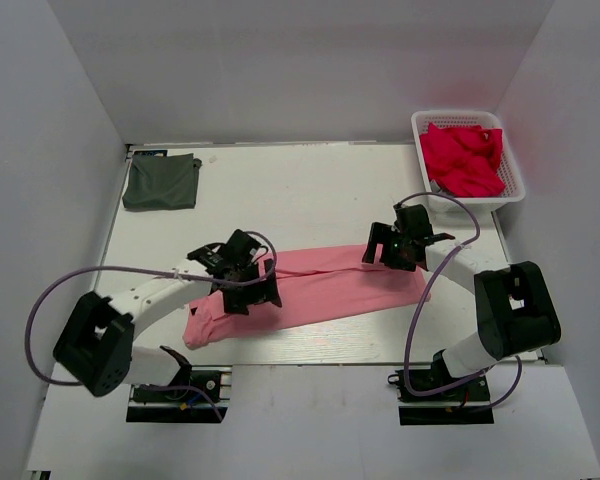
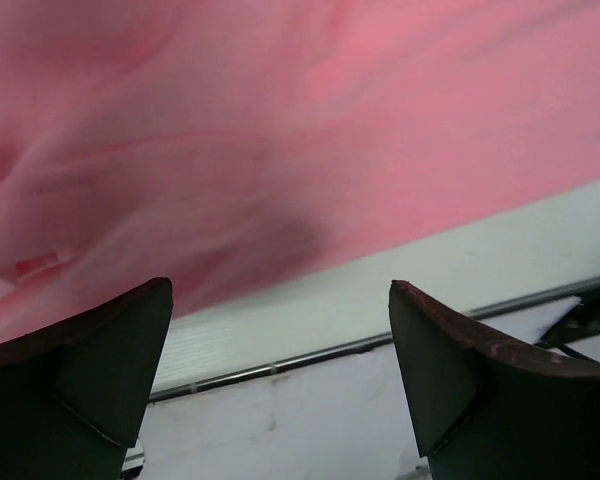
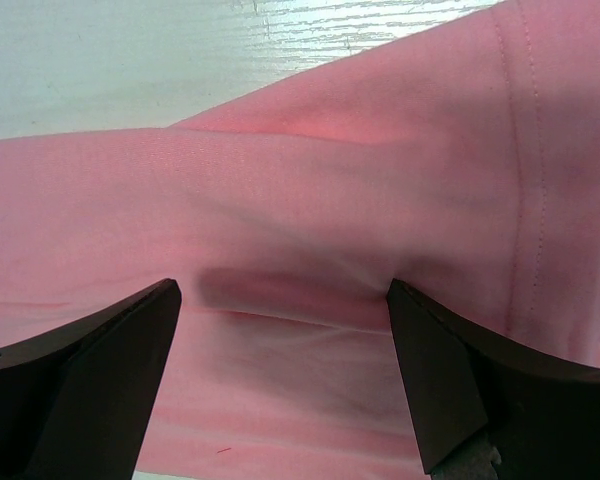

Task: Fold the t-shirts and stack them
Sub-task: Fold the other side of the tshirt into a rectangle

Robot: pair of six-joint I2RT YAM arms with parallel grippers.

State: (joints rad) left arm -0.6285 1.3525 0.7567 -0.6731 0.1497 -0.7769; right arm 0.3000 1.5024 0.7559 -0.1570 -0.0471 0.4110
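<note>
Centrally, the salmon-pink t-shirt (image 1: 325, 288) is laid out as a long rumpled band across the near half of the table (image 1: 310, 190), and the dark grey t-shirt (image 1: 161, 182) is kept folded at the far-left corner. Over the band's ends the left gripper (image 2: 280, 288) and right gripper (image 3: 283, 285) are poised, jaws spread wide with nothing clamped. A white basket (image 1: 513, 170) of red cloth is set far right.

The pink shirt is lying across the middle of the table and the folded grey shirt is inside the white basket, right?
Not quite. The folded grey shirt lies on the table at its far left corner, not in the white basket, which holds red cloth. The pink shirt does lie across the middle. The top external view shows this.
</note>
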